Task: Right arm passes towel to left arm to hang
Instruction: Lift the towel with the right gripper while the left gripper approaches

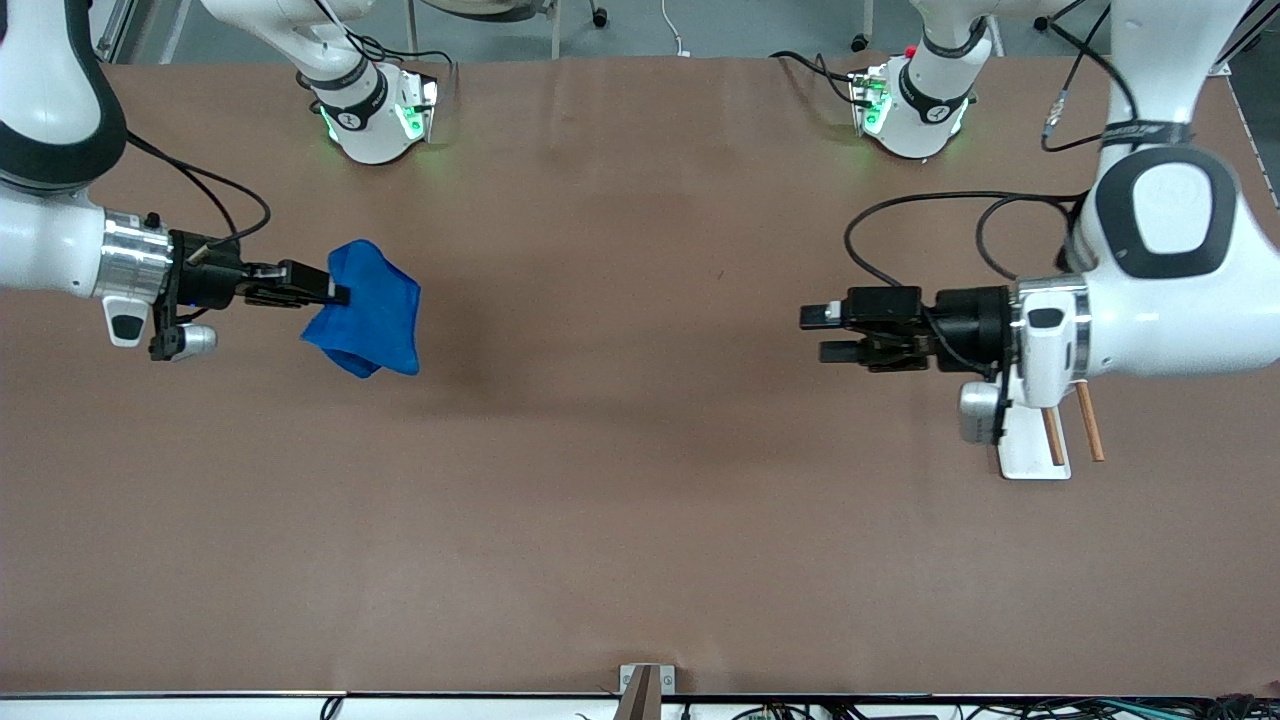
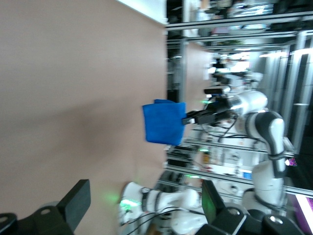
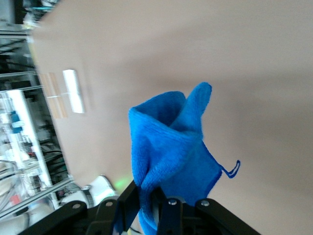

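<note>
At the right arm's end of the brown surface (image 1: 620,480), the right arm (image 1: 60,240) reaches in slanting down, its wrist turned toward the middle. The right gripper (image 1: 338,293) hangs in the air over that end of the surface with its fingers (image 3: 128,205) clamped tight on the towel (image 1: 368,310), pinching one bunched edge of it. The bright blue cloth droops from the grip in soft folds, clear of the surface, casting a faint shadow on the brown below. In the right wrist view the towel (image 3: 171,152) rises from between the black fingers as a crumpled, fuzzy bundle, and its small loop (image 3: 232,169) sticks out at one corner. The middle stretch of the surface lies between the two grippers, which are well apart and point at each other. Toward the left arm's end, the left gripper (image 1: 823,332) hovers over the surface with its fingers (image 1: 822,314) spread wide and holding nothing. The left arm (image 1: 1150,290) comes in level from that end, black cables looping over its wrist. Under its wrist, a white stand (image 1: 1035,445) with two wooden rods (image 1: 1090,425) rests on the surface. From the left wrist view the towel (image 2: 164,122) shows as a blue square hanging off the right gripper (image 2: 187,119).
</note>
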`<state>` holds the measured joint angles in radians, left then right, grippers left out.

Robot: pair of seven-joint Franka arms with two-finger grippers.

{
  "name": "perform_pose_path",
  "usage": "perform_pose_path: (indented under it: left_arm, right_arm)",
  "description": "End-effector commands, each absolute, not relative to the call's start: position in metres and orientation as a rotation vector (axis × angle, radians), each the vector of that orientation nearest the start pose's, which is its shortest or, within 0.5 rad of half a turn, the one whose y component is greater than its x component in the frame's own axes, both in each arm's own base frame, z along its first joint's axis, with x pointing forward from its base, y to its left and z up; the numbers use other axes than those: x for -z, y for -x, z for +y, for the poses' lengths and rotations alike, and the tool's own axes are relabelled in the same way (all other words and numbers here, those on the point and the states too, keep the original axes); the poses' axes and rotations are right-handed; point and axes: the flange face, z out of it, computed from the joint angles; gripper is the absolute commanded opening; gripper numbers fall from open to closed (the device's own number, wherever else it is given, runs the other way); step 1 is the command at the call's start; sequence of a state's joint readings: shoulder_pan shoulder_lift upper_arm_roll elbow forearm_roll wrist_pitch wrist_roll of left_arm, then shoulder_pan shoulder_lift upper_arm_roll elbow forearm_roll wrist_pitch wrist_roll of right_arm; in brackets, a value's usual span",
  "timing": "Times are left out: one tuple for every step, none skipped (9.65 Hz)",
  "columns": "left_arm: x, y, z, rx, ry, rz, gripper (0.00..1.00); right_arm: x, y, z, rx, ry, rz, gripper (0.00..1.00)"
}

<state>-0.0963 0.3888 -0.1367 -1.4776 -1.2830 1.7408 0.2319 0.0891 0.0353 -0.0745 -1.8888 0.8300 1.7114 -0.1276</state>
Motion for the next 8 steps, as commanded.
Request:
perform_pose_path:
  left_arm:
    - [-0.471, -0.645, -0.252, 0.127, -1.624, -0.044, 1.00]
    - [-0.465, -0.642, -0.268, 0.139, -1.562, -0.034, 1.00]
    - [-0.463, -0.640, -0.278, 0.147, -1.526, -0.024, 0.97]
    - [-0.454, -0.638, -0.291, 0.125, -1.494, -0.050, 0.89]
    - [-0.440, -0.633, -0.307, 0.096, -1.442, -0.064, 0.85]
    - [-0.428, -0.624, -0.320, 0.071, -1.402, -0.074, 0.80]
    - [-0.422, -0.619, -0.327, 0.064, -1.394, -0.086, 0.77]
    - [-0.417, -0.618, -0.331, 0.071, -1.394, -0.085, 0.74]
  right_arm:
    - [-0.526, -0.564, 0.108, -0.141, 2.172, 0.076, 0.00]
    - [-0.534, -0.568, 0.120, -0.107, 2.102, 0.096, 0.00]
    - [-0.538, -0.569, 0.143, -0.087, 2.033, 0.107, 0.00]
    - [-0.544, -0.569, 0.163, -0.074, 1.958, 0.124, 0.00]
    - [-0.551, -0.568, 0.189, -0.055, 1.877, 0.148, 0.00]
    - [-0.560, -0.569, 0.216, -0.024, 1.777, 0.203, 0.00]
    - [-0.569, -0.568, 0.239, -0.009, 1.700, 0.237, 0.00]
    - [-0.576, -0.568, 0.256, 0.001, 1.653, 0.259, 0.00]
